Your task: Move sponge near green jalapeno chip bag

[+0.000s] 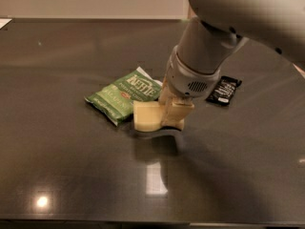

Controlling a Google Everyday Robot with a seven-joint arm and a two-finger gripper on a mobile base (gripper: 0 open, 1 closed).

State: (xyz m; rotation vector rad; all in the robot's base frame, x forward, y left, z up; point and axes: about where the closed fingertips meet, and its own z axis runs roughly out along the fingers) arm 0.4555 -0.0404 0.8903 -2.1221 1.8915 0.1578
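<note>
Gripper (170,118) releases 1 sponge (145,117) beside 1 green jalapeno chip bag (121,95) (1 black packet (224,90) apart).

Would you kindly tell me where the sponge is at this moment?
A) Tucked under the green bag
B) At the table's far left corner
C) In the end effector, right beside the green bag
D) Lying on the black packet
C: the end effector is opening around the sponge right beside the near right edge of the bag, well apart from the black packet.
</note>
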